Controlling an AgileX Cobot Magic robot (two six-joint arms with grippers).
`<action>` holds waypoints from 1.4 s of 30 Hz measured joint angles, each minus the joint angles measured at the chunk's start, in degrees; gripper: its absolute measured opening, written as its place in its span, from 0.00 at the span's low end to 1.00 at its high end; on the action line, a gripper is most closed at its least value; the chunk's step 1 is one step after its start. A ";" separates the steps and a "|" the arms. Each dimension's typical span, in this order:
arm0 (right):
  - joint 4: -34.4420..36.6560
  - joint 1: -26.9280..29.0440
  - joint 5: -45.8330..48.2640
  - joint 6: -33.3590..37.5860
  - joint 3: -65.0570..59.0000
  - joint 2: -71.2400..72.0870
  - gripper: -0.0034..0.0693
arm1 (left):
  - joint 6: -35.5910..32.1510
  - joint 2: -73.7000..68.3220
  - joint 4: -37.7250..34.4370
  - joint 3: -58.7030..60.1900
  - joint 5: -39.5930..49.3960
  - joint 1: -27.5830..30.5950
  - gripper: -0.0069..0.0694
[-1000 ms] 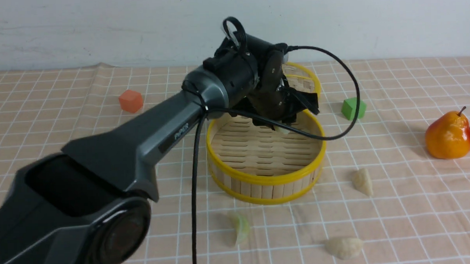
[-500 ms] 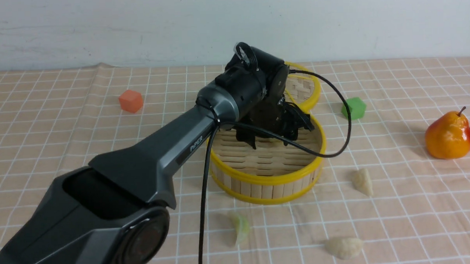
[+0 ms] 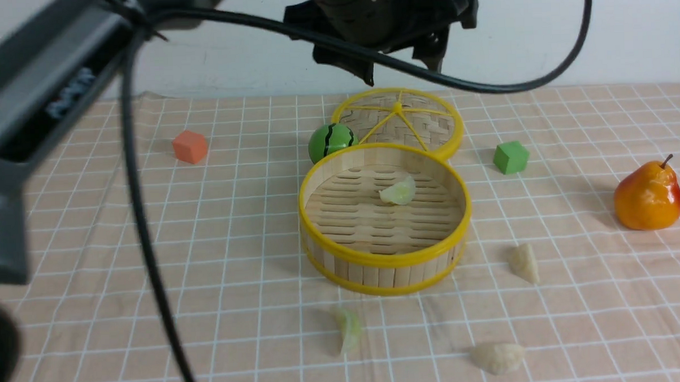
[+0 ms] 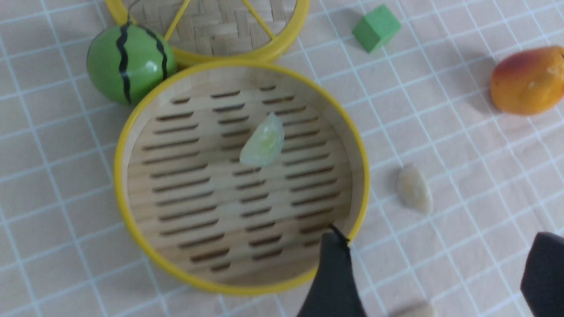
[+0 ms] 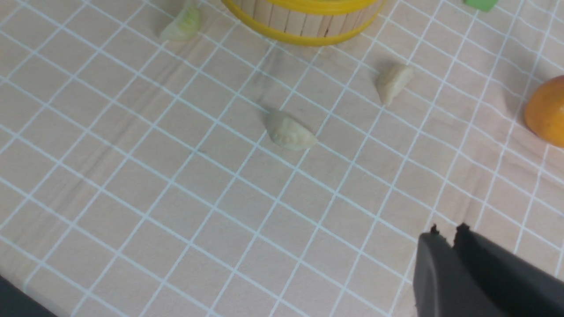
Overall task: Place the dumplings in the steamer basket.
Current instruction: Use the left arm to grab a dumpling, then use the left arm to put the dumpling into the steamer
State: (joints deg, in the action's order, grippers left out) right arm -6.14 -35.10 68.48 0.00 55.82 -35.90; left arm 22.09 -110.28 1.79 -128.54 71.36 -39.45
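The basket [image 3: 387, 260] sits upright on the surface [image 3: 226, 342]; one green dumpling [image 3: 399, 191] lies inside it, on the slatted floor, a little toward the far side; the other three dumplings are outside. The other green dumpling [image 3: 349, 330] rests on the surface, on the near side of the basket and slightly left of its middle; one cream dumpling [image 3: 524, 263] lies to the right of the basket, toward the near side; the other cream dumpling [image 3: 498, 358] is nearer the robot, also right of the basket's middle.

The left pincer [image 4: 440, 237] is raised above the level of the basket, its jaws spread wide, with nothing between them; its arm [image 3: 42, 94] reaches in from the left, and a black cable [image 3: 389, 59] loops out to the right. The right pincer [image 5: 448, 229] shows only in its own wrist view, its tips close together and gripping nothing; whether they quite meet cannot be told.

Just beyond the basket is the lid [image 3: 371, 119], yellow spokes upward; the green ball [image 3: 331, 140], striped black, is at the basket's far left edge. Farther left of the basket, toward the far side, sits the red block [image 3: 190, 147]; the green block [image 3: 511, 157] is right of the basket, also toward the far side; the pear [image 3: 649, 196] stands well apart on the right.
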 joint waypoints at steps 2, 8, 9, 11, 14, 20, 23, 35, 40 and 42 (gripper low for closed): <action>1.21 0.00 0.00 0.00 0.00 0.00 0.14 | -0.14 4.00 0.51 7.77 0.00 -0.28 0.74; 5.49 0.00 0.00 0.00 0.00 0.00 0.15 | 2.55 14.45 2.31 38.17 -3.72 -0.70 0.73; 5.56 0.00 0.00 0.00 0.00 0.00 0.15 | 2.76 14.68 2.24 39.06 -4.21 -0.70 0.73; 6.14 0.00 0.00 0.00 0.00 0.00 0.15 | 5.35 16.81 2.21 47.79 -10.19 -0.70 0.73; 7.39 0.00 0.00 0.00 0.00 0.00 0.15 | 9.93 16.88 2.05 56.82 -19.29 -0.70 0.73; 8.21 0.00 1.31 0.00 0.00 0.00 0.15 | 14.44 12.62 0.70 60.08 -30.17 -0.70 0.73; 8.23 0.00 2.61 0.00 0.00 0.00 0.16 | 15.16 7.96 -0.58 60.08 -37.26 -0.70 0.73; 6.56 0.00 3.98 0.00 0.00 0.00 0.16 | 17.47 0.68 -0.98 60.08 -43.20 -0.74 0.30; 4.25 0.00 3.98 0.00 0.00 0.00 0.16 | 15.82 1.56 0.51 59.43 -40.57 -0.85 0.29; 4.03 0.00 3.98 0.00 0.00 0.00 0.16 | 14.35 3.60 1.95 57.93 -35.55 -0.85 0.29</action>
State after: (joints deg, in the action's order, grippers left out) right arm -2.10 -35.10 72.47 0.00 55.82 -35.90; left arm 36.44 -106.68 3.74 -70.61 35.81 -40.30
